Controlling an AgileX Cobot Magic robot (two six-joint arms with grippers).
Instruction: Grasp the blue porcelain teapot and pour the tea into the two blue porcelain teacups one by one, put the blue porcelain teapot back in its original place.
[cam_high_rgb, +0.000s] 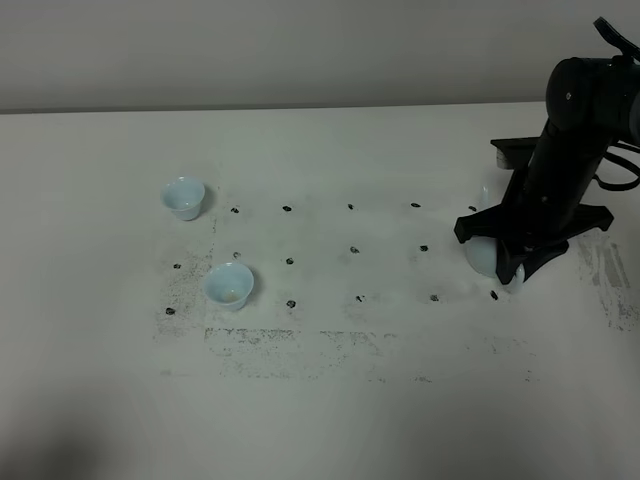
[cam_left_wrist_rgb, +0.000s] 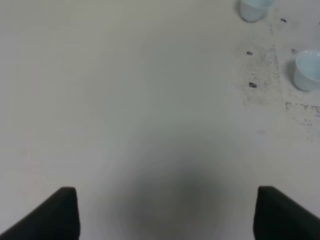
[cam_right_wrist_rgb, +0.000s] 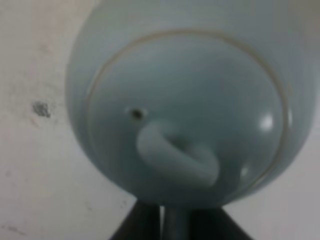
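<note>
Exterior high view: the blue porcelain teapot (cam_high_rgb: 483, 256) is at the right side of the table (cam_high_rgb: 330, 400). It is mostly hidden under the black right arm (cam_high_rgb: 565, 160), and it seems to stand on the surface, not lifted. The right gripper (cam_high_rgb: 508, 262) is down at the pot. The two teacups are well apart from it, at the left side: the far teacup (cam_high_rgb: 183, 197) and the near teacup (cam_high_rgb: 229, 285), both upright. They look pale inside, and I cannot tell if any tea is in them.

Left wrist view: the left gripper (cam_left_wrist_rgb: 167, 215) hangs over bare table, with its two fingers (cam_left_wrist_rgb: 60, 217) wide apart and nothing between them. Both teacups show at the edge of this picture, away from the fingers.

Right wrist view: the teapot fills the picture, seen from above, with the domed lid (cam_right_wrist_rgb: 210, 90) and its knob (cam_right_wrist_rgb: 177, 157) in place. The dark fingers (cam_right_wrist_rgb: 142, 225) of the right gripper are close together, on both sides of a pale strip that I take for the handle (cam_right_wrist_rgb: 175, 227). So this pincer looks clamped on the teapot's handle.

As I judge it, only the first step, the grasp, is about done. Lifting the pot, pouring into each cup one by one, and putting the pot back in its place are all left to do.
</note>
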